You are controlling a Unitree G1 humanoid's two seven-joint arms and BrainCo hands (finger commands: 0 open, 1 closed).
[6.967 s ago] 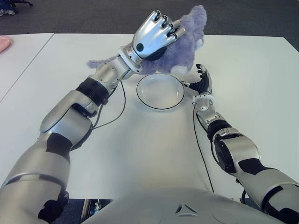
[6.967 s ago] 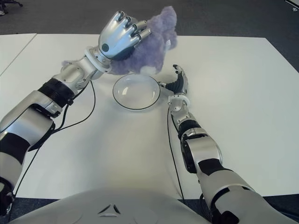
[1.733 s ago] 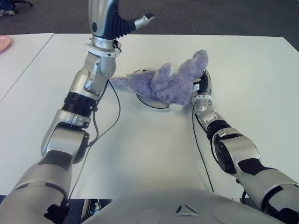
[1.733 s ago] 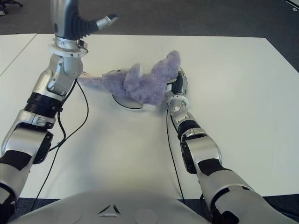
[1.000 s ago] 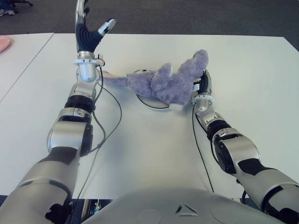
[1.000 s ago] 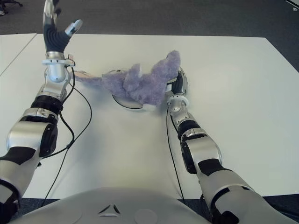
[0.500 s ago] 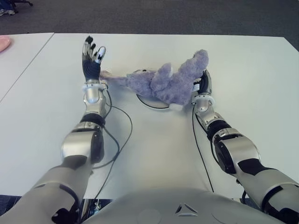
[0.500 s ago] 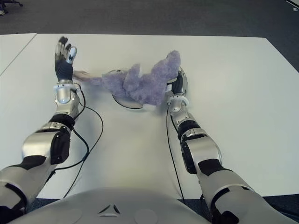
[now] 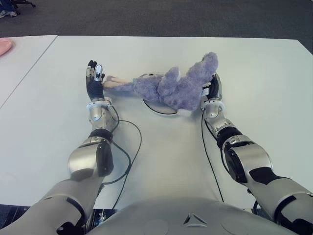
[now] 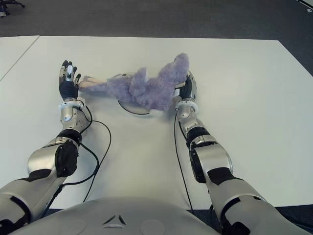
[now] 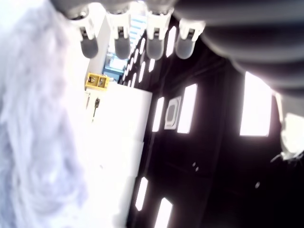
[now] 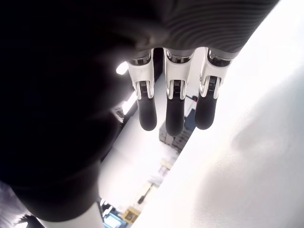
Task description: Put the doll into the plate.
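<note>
A purple plush doll (image 9: 171, 88) lies across the white plate (image 9: 157, 108), covering most of it; only the plate's near rim shows. One thin limb of the doll stretches left over the table. My left hand (image 9: 94, 83) is above the table just left of that limb's tip, fingers straight and holding nothing. The doll's blurred purple fur (image 11: 33, 118) fills one side of the left wrist view beside my extended fingertips (image 11: 118, 45). My right hand (image 9: 213, 89) sits by the doll's right side, fingers extended (image 12: 173, 102) and empty.
The white table (image 9: 161, 156) stretches wide around the plate. A second white table (image 9: 19, 58) adjoins on the left with a pink object (image 9: 4, 46) at its far edge. Black cables (image 9: 122, 147) trail from both forearms over the tabletop. Dark floor lies beyond.
My left hand let go of the doll over the plate, swung left and came down above the table. The doll now lies on the plate. The right hand stayed put.
</note>
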